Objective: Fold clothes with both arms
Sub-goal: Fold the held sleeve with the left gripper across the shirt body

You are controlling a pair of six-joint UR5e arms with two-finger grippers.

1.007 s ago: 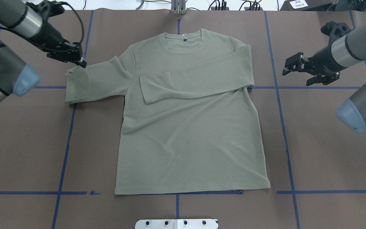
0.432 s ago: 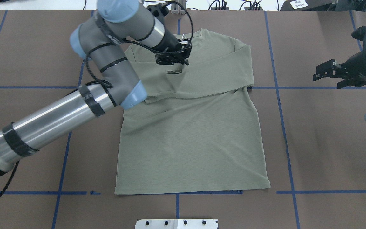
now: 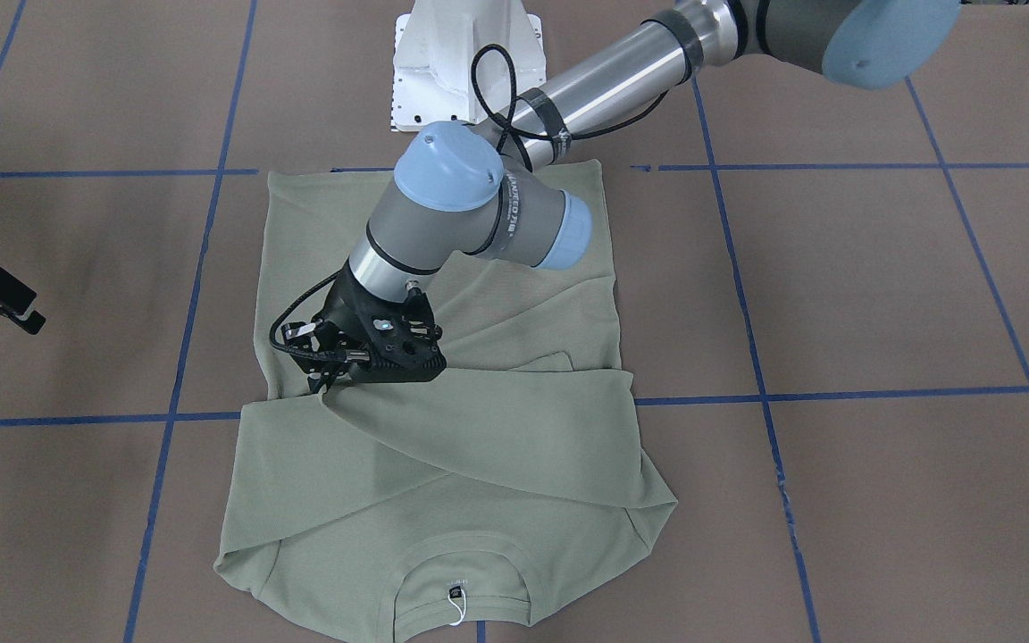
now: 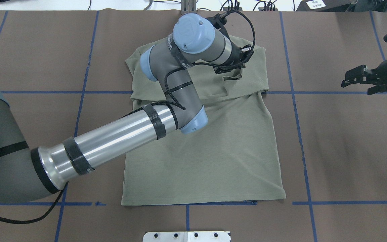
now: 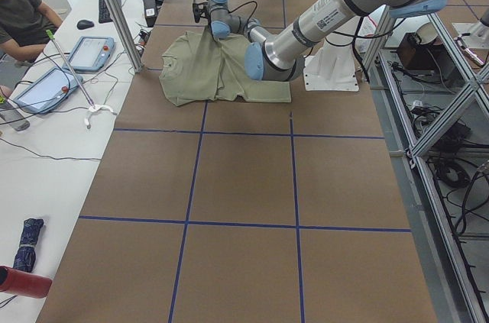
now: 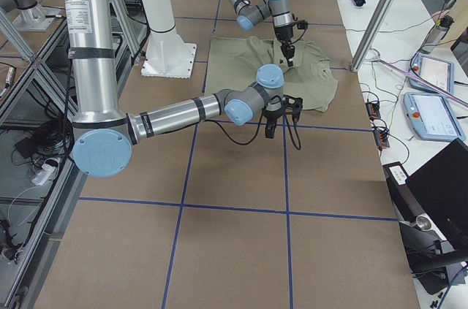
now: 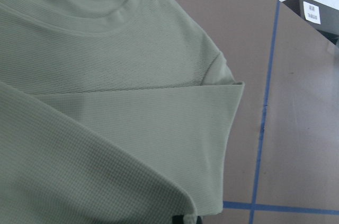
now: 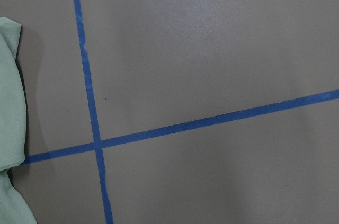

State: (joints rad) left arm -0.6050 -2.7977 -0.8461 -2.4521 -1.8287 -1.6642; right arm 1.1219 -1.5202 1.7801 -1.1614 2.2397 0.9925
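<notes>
The sage-green shirt (image 4: 207,151) lies flat on the brown table, collar (image 3: 456,572) at the far side from the robot. Its right sleeve is folded across the chest. My left gripper (image 4: 231,70) reaches over the chest and is shut on the cuff of the left sleeve (image 3: 497,429), which now stretches across the body toward the right shoulder. In the front view the gripper (image 3: 334,375) hovers low over the cloth. My right gripper (image 4: 356,84) stands open and empty over bare table, well right of the shirt. The left wrist view shows the collar and folded sleeve (image 7: 132,128).
Blue tape lines (image 4: 294,101) grid the brown table cover. The white pedestal base (image 3: 452,62) stands at the robot's edge. A person (image 5: 23,10), tablets (image 5: 92,52) and cables sit on a side bench beyond the table's far edge.
My left arm took the left sleeve's cuff and swept it rightward across the chest, from the shirt's left side to near the right shoulder. The right gripper drew back to the right.
</notes>
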